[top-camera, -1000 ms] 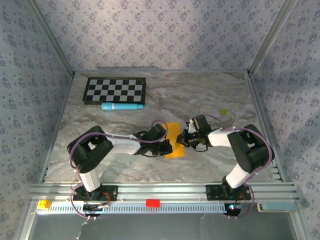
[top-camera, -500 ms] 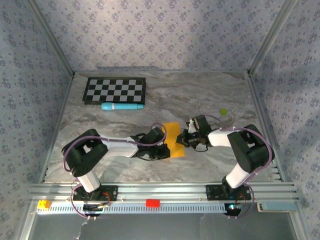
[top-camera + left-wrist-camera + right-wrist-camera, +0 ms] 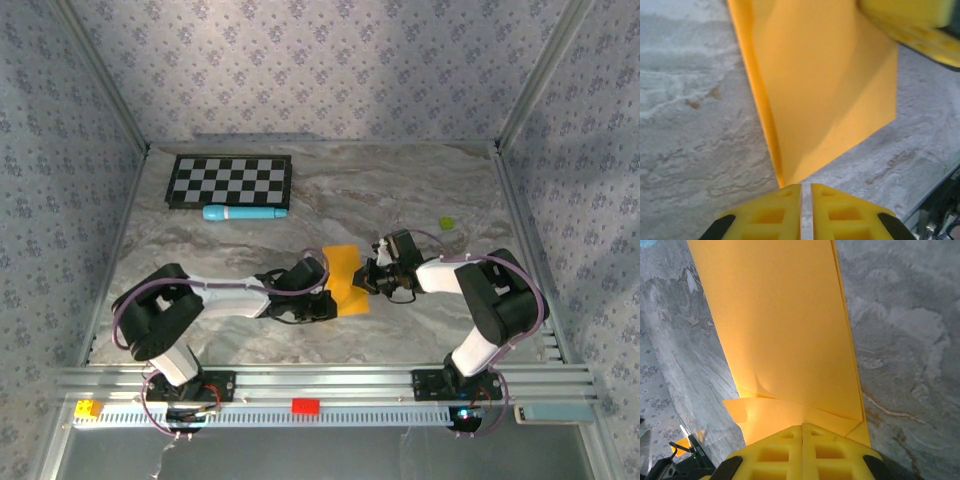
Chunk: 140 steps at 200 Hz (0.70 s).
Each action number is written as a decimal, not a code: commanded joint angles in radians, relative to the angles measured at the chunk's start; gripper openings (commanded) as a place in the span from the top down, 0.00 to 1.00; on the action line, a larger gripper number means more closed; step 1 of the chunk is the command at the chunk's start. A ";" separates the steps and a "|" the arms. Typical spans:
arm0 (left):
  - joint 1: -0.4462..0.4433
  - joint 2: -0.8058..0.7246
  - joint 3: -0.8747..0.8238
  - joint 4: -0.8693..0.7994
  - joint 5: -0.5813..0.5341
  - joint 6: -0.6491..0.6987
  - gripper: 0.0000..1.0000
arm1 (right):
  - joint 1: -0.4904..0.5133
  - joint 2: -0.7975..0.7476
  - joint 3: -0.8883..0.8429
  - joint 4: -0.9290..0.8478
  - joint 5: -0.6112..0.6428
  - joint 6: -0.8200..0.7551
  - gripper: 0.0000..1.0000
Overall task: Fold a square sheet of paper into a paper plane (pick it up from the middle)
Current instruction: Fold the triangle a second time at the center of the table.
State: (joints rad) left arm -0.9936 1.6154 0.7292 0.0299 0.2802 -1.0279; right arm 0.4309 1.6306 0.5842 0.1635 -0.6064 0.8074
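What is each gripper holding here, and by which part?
Right gripper pinches the orange paper at its edge. Left gripper sits at a folded corner; whether it grips cannot be told.

Nothing readable here as far as I can see. The checkerboard point(image 3: 230, 181) is just black and white squares, the orange paper point(image 3: 346, 270) is plain on every face I can see, and the wallpaper point(image 3: 320, 70) is a repeating little flower print. No letters or numbers on any of them.
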 commanded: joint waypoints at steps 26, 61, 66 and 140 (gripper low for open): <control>0.059 0.001 0.046 0.048 0.002 0.037 0.88 | -0.005 0.022 -0.005 -0.075 0.075 0.008 0.96; 0.065 0.082 0.111 0.044 0.039 0.063 0.90 | -0.004 0.023 -0.002 -0.070 0.067 0.009 0.96; 0.065 0.094 0.117 0.043 0.045 0.064 0.91 | -0.003 0.022 -0.001 -0.069 0.066 0.010 0.95; 0.061 0.169 0.019 0.087 0.027 -0.044 0.99 | -0.014 -0.100 0.040 -0.061 -0.016 -0.049 0.90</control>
State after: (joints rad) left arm -0.9268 1.7496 0.7967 0.1207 0.3050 -1.0313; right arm 0.4191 1.6020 0.5865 0.1383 -0.6064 0.7937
